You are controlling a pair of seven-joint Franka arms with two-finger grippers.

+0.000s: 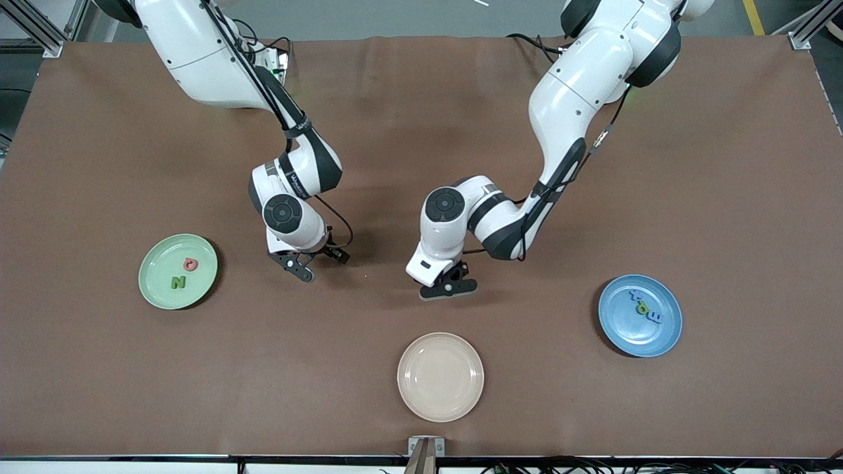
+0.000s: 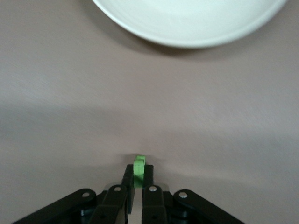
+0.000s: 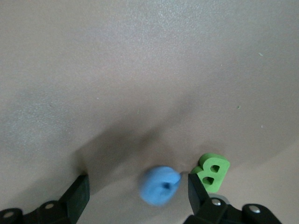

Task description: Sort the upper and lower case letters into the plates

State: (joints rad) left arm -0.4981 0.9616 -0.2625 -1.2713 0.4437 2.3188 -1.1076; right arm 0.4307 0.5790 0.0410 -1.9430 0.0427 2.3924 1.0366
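My left gripper [image 2: 138, 176] is shut on a small green letter [image 2: 139, 169], held edge-on just above the brown table; it hangs [image 1: 449, 288] over the table's middle, close to the cream plate. My right gripper [image 3: 138, 184] is open over the table [image 1: 299, 266], beside the mint green plate [image 1: 155, 289]. A blurred blue letter [image 3: 160, 185] lies between its fingers, and a green B [image 3: 212, 172] lies just outside one finger. The mint plate holds a pink letter [image 1: 191, 264] and a green N [image 1: 178, 282]. The blue plate [image 1: 625, 336] holds three small letters [image 1: 642, 307].
A cream-beige plate [image 1: 440, 395] sits near the table's front edge, nearer to the front camera than my left gripper; its rim [image 2: 187, 39] shows in the left wrist view. The brown mat [image 1: 421, 99] covers the whole table.
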